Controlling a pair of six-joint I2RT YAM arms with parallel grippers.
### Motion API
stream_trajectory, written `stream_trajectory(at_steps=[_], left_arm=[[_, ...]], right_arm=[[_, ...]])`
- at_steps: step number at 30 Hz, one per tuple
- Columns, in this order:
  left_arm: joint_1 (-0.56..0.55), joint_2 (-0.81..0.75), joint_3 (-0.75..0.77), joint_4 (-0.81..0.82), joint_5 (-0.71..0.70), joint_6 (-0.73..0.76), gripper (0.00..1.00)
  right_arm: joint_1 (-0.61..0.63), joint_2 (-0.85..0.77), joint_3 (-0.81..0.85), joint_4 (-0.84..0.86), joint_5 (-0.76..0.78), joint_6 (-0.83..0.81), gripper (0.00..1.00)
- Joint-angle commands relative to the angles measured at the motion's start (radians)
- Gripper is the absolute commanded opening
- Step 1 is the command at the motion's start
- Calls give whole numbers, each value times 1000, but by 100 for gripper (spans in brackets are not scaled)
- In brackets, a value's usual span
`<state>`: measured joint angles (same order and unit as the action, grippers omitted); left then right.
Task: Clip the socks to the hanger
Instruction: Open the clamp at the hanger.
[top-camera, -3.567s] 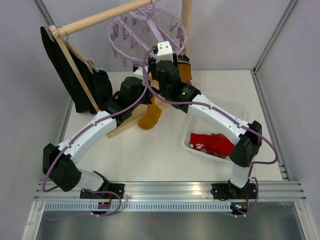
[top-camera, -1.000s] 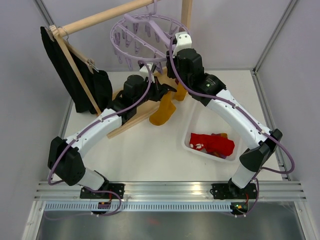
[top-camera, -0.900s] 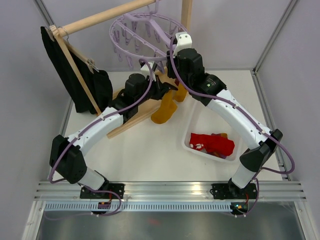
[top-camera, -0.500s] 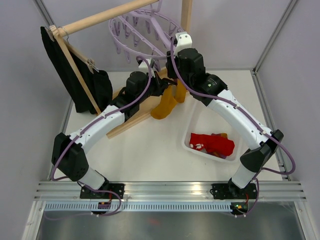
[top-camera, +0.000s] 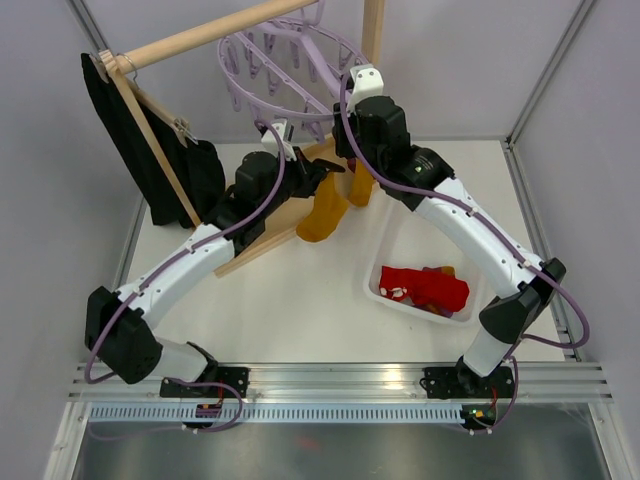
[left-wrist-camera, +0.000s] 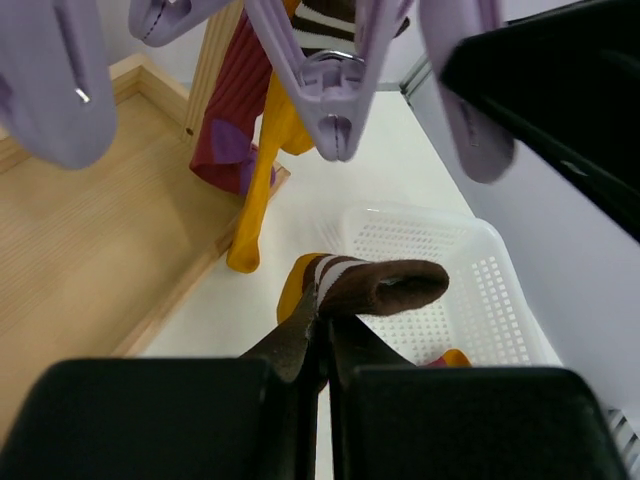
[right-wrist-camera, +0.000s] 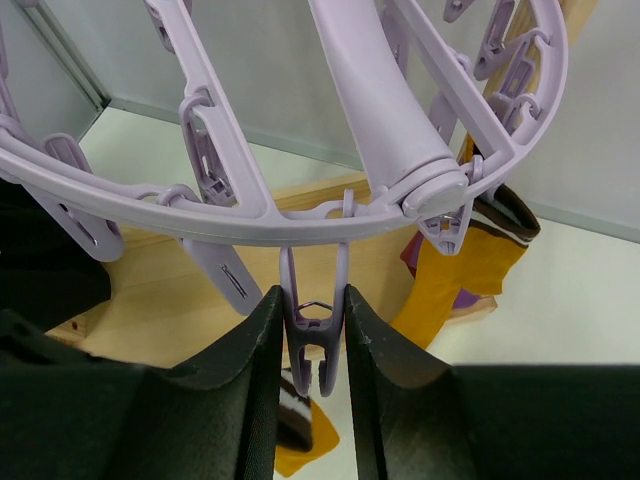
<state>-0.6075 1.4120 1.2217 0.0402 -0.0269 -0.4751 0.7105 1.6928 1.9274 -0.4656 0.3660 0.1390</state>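
Observation:
The lavender hanger (top-camera: 290, 62) hangs from the wooden rack, and its ring (right-wrist-camera: 300, 215) fills the right wrist view. My right gripper (right-wrist-camera: 313, 335) is shut on one dangling peg (right-wrist-camera: 313, 345), squeezing its upper arms. Just below the ring, my left gripper (left-wrist-camera: 322, 322) is shut on the brown, white-striped cuff of a mustard sock (left-wrist-camera: 375, 285); that held sock (top-camera: 325, 212) dangles over the table. The squeezed peg (left-wrist-camera: 335, 95) hangs above the cuff, apart from it. A yellow sock (right-wrist-camera: 450, 275) with a maroon one (left-wrist-camera: 235, 110) behind it hangs clipped to the hanger.
A white basket (top-camera: 470, 218) at the right holds red socks (top-camera: 425, 288). The wooden rack's bar (top-camera: 200, 35) and post (top-camera: 373, 30) stand at the back. A wooden hanger with a black garment (top-camera: 150, 160) hangs on the left, above the rack's wooden base (top-camera: 262, 248).
My left gripper has shifted slightly right and back with the mustard sock, closer under the ring. The hanger ring has tilted a little. The right gripper has closed on the peg.

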Motion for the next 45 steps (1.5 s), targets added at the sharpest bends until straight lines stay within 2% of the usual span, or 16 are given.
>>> stream_trajectory(at_steps=[1,8,16,38,45], left_arm=[[-1,-74,-24,4,-33,-10,2],[-5,-104,-31,-19,-87,-28,2],[-6,-67,-18,-26,-178,-63,2],[-6,1,1,55,-272,-227,2],[-6,16,15,73,-254,-252,2]], right_arm=[[-6,31,56,51,-4,8,0],[-8,82,113,50,-16,22,2],[-9,96,142,50,-25,36,0],[-9,80,104,70,-18,25,0],[-11,76,88,84,-16,27,0]])
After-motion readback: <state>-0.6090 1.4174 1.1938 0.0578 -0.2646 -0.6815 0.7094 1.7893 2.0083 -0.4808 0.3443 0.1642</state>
